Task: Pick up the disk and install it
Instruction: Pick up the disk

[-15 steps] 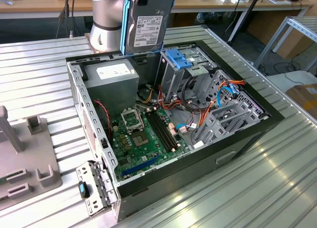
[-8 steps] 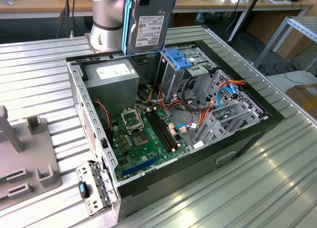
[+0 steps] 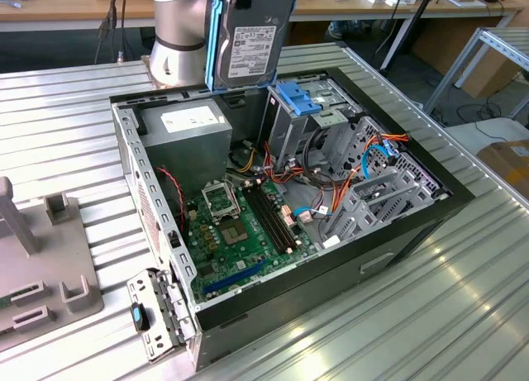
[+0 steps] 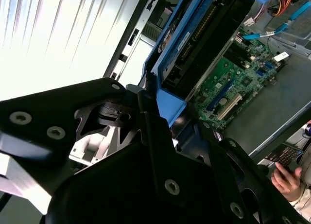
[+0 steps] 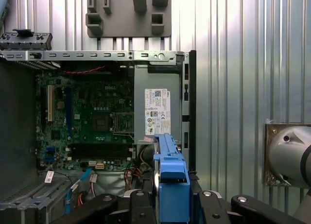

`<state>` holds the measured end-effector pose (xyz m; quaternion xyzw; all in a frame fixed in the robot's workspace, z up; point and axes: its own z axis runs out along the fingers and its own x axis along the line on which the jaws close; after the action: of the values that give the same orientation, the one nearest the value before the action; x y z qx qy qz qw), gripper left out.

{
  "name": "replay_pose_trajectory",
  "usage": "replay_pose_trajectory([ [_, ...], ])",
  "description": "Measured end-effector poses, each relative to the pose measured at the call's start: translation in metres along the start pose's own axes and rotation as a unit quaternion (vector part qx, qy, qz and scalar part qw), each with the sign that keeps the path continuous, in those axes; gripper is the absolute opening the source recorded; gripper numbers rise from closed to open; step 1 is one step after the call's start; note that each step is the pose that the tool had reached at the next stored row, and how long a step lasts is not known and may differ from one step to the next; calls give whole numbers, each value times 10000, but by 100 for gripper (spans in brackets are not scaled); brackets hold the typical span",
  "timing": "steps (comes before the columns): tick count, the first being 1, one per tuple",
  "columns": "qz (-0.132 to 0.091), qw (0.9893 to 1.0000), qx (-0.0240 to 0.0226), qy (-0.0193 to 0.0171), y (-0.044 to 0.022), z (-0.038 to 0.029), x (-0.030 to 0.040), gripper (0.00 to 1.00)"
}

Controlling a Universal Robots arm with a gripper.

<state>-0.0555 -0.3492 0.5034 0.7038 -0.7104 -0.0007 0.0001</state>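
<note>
The disk (image 3: pixel 254 35), a grey metal drive in a bright blue frame, hangs upright on edge above the back of the open computer case (image 3: pixel 413 224). My gripper (image 5: pixel 171 200) is shut on it. The first wrist view looks down the disk's blue edge (image 5: pixel 171 175), with black fingers (image 5: pixel 137 204) pressed against either side. In the second wrist view the disk (image 4: pixel 194 39) extends away from the gripper (image 4: pixel 158 105), over the green motherboard (image 4: pixel 228 80). Below it in the case are the power supply (image 3: pixel 190 129) and the drive cage (image 3: pixel 331 129).
A lighter blue bracket (image 3: pixel 299 96) sits on top of the drive cage, among orange and blue cables (image 3: pixel 376 154). The arm's base (image 3: pixel 178 34) stands behind the case. A grey fixture (image 3: pixel 50 265) lies at the exterior view's left on the ribbed metal table (image 3: pixel 430 315). A person's hand (image 4: pixel 286 178) shows beyond the case.
</note>
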Motion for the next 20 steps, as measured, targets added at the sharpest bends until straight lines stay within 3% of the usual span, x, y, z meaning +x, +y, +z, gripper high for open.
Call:
replay_pose_trajectory([
  [20,0,10000,0,0,-52,0,-1,37],
])
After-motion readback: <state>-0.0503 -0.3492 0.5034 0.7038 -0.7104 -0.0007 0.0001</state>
